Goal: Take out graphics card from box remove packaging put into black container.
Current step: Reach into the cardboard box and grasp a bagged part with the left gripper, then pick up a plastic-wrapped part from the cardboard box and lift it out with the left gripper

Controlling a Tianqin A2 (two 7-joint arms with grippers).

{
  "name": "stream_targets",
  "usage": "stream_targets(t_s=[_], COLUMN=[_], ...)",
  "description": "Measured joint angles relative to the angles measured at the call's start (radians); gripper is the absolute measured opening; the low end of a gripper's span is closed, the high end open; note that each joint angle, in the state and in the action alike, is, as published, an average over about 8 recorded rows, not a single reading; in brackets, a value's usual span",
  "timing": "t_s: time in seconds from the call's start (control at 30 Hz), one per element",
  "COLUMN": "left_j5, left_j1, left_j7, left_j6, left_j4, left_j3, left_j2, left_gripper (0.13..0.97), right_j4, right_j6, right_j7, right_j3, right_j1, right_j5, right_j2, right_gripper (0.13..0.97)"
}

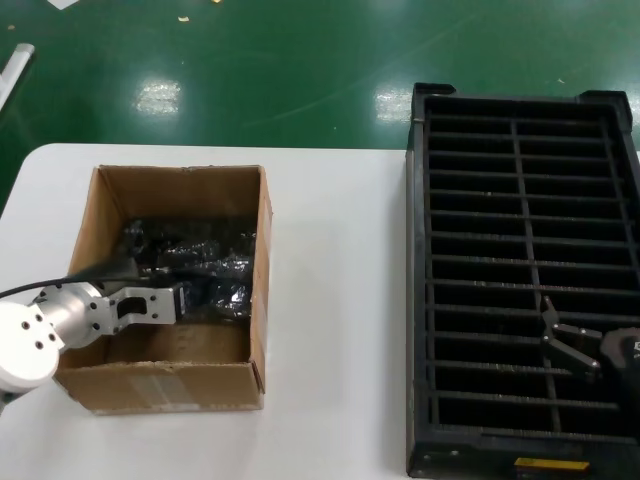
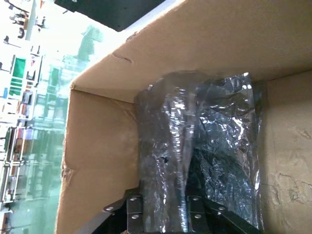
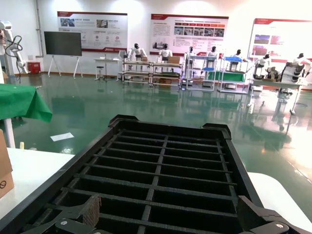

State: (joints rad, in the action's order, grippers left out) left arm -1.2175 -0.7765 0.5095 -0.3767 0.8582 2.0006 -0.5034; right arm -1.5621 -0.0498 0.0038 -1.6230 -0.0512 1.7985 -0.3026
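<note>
While the left gripper (image 1: 190, 297) pinches crinkled grey packaging (image 2: 195, 146), right gripper (image 1: 556, 340) hangs spread.

- white table (image 1: 330, 300) on a glossy green floor (image 1: 250, 70)
- glossy dark film bundles (image 1: 195, 262), crinkled
- wall posters (image 3: 92, 28), dark screen (image 3: 63, 43), workbenches (image 3: 146, 68) far off

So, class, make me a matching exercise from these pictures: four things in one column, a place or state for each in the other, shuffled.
Things
1. left hand
2. right hand
3. cardboard box
4. black crate

Places or states
A. on the white table's left part
B. open, above the crate's slots
C. slots hold nothing
D. inside the box, at the shiny film bags

Pairs: 1-D, 2-B, 3-A, 4-C
</note>
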Motion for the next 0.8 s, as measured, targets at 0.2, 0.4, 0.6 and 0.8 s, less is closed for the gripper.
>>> stream_targets(t_s=[0.2,0.4,0.6,0.8], left_j5=[0.034,0.064,0.067,0.063], left_j1=[0.026,0.042,0.045,0.047], left_j7=[-0.042,-0.076,-0.088,-0.086], left_j6=[0.002,-0.008,-0.015,-0.011], left_j4=[0.048,0.077,0.083,0.112], left_j3=[-0.005,-0.008,-0.011,-0.021], left_j2=[-0.013,-0.024,-0.03,-0.041], left_gripper=[0.287,0.206,0.164,0.14], right_j4=[0.0,0.0,0.0,0.0], right_j6=[0.0,0.0,0.0,0.0], right_j7=[0.0,0.0,0.0,0.0], right_j3=[0.0,0.0,0.0,0.0], right_j1=[0.0,0.0,0.0,0.0], right_j5=[0.0,0.0,0.0,0.0], right_j2=[0.0,0.0,0.0,0.0], right_gripper=[0.966,0.966,0.966,0.966])
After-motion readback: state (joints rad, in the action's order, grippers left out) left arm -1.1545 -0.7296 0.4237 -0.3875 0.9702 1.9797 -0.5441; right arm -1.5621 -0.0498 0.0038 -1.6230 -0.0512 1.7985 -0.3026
